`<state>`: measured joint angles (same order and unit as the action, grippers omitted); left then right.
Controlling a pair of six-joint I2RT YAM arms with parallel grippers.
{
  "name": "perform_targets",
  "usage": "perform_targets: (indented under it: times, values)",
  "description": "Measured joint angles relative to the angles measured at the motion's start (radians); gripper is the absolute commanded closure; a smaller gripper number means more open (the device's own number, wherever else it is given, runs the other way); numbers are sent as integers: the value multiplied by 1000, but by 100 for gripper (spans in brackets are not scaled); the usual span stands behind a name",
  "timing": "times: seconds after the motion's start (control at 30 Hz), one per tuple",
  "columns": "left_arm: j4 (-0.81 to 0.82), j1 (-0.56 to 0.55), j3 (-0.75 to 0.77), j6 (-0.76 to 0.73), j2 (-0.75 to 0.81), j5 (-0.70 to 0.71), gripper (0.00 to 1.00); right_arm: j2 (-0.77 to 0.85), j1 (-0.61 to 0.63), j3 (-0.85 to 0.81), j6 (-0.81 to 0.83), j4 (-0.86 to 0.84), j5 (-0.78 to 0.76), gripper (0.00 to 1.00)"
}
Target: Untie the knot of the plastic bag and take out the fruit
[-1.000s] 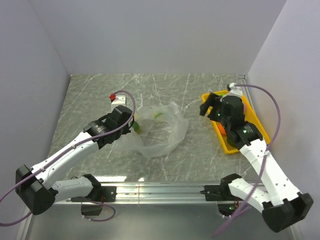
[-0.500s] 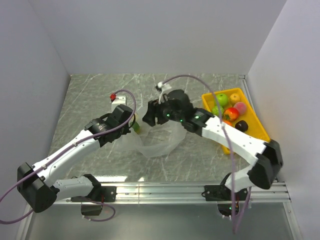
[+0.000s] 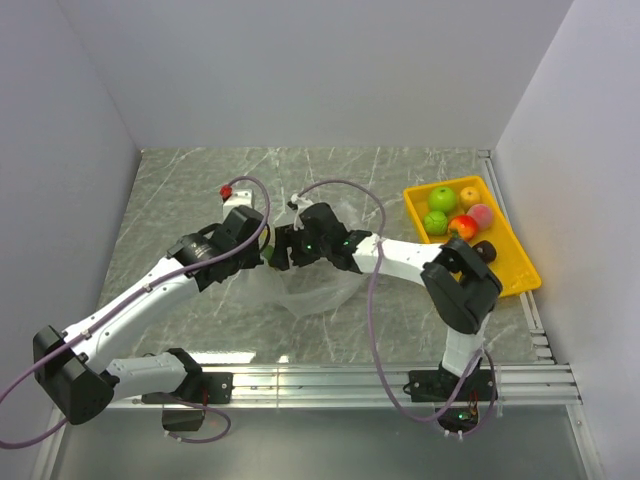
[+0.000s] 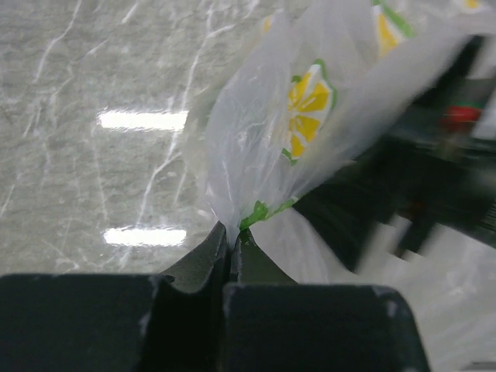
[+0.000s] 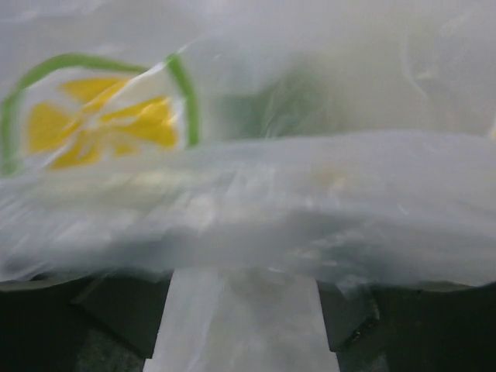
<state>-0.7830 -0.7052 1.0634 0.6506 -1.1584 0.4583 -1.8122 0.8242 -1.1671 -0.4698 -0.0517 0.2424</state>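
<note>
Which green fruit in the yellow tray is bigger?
The green apple at the far end of the tray, beside the yellow fruit; the smaller green fruit lies nearer the front.

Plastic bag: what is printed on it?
Yellow lemon slices rimmed green on the plastic bag, clearest in left wrist view.

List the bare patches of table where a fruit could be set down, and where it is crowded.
Bare: the far strip of table between the back wall and the bag; the far-left corner between the side wall and the left arm. Crowded: the middle, where the left hand and right hand meet at the bag; the tray holds fruit.
</note>
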Motion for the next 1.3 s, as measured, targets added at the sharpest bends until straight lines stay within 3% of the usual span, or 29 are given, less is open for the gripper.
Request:
perform_targets:
  times: [0.1, 0.23, 0.67, 0.97, 1.07, 1.2, 1.3]
  values:
    - [0, 0, 49, 0, -9, -29, 99, -59, 0, -13, -31, -47, 7, 12]
    - [9, -3, 107, -1, -27, -60, 99, -103, 0, -15, -66, -97, 9, 11]
    - [30, -89, 128, -3, -85, -120, 99, -183, 3, -26, -162, -228, 103, 9]
    - [22, -91, 100, 20, -68, -76, 99, -204, 54, -61, -89, -174, 87, 12]
    - [25, -92, 41, 44, -33, -77, 99, -237, 67, -89, -73, -166, 89, 20]
    - [26, -92, -26, 75, -6, -80, 99, -261, 71, -106, -74, -172, 111, 60]
    - [23, -92, -53, 93, 16, -76, 99, -261, 71, -111, -70, -170, 108, 80]
